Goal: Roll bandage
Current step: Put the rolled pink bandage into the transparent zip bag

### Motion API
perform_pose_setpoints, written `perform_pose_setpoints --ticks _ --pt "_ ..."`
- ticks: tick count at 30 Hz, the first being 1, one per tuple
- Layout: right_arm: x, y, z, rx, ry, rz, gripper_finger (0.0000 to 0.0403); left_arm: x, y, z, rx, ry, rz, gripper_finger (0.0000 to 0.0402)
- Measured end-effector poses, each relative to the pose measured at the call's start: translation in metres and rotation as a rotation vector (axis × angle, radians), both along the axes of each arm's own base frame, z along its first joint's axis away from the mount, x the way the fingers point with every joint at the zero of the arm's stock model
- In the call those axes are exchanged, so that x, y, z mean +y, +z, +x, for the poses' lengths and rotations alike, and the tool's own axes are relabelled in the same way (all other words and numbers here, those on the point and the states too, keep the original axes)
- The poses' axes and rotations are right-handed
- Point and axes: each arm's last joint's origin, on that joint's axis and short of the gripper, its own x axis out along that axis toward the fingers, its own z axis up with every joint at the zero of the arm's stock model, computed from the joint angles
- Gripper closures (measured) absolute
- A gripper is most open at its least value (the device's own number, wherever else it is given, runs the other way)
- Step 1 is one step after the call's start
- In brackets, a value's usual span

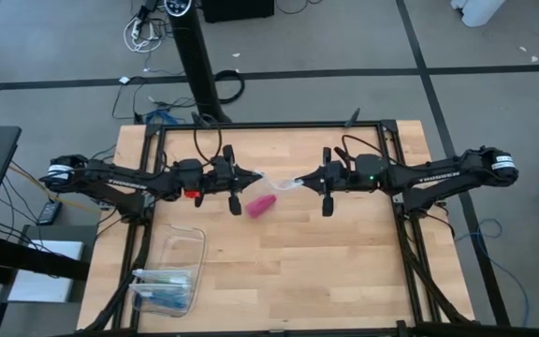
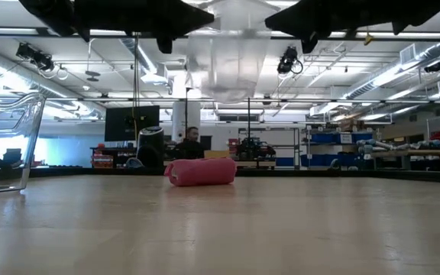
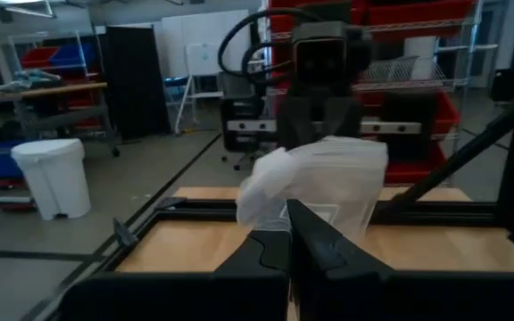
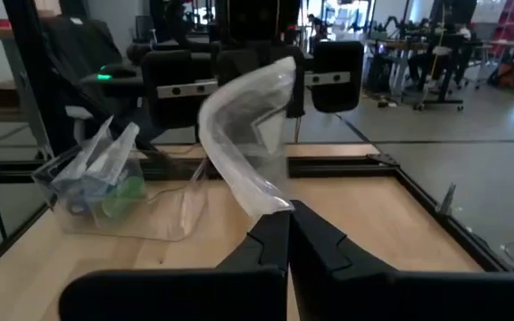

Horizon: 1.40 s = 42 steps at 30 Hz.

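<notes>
While both arms hang above the middle, the scene reads like this, largest thing first:

table (image 1: 344, 271): pale wooden top inside a dark frame; it carries the bandage near its centre and a clear box near the left front corner.

left arm: reaches in from the table's left edge; the left tool (image 1: 235, 178) is raised off the wood, fingers pinched tight on one end of the clear plastic bag.

right arm: reaches in from the right edge; the right tool (image 1: 325, 179) is at about the same height, fingers pinched tight on the opposite end of the same bag.

clear plastic box (image 1: 168, 273): open, with blue contents, well apart from the tools and from the bandage.

clear plastic bag (image 1: 274, 182): stretched in the air between the two tools, limp and crumpled; in the low view it hangs above the bandage without touching it.

bandage (image 1: 261, 202): magenta-pink, lying on the table as a small squat roll, just below the hanging bag and between the two tools, touched by neither.

bandage, handling (a judgement): light, soft and stretchy; it should squash under a pinch and may unwind if lifted by a loose edge. Nothing fragile or slippery about it.

bandage, where to hold (a judgement): across the middle of the roll, fingers pressing the curved sides so the layers stay together; whether a free tail sticks out cannot be told.
</notes>
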Motion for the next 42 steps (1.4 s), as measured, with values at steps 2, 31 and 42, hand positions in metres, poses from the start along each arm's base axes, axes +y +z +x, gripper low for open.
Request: perform_pose_setpoints --ticks 2,31,42 --pt "0.0 -0.001 0.0 0.009 0.0 0.018 0.0399 0.0 0.001 0.0 -0.006 0.005 -0.008 0.0401" --pt "0.016 0.004 -0.004 -0.013 -0.064 -0.053 0.0399 0.0 0.003 -0.001 -0.045 -0.004 -0.086 0.0389" --pt "0.017 0.018 -0.026 -0.021 0.012 -0.049 0.0401 -0.002 0.014 -0.009 -0.065 -0.078 -0.077 0.0303"
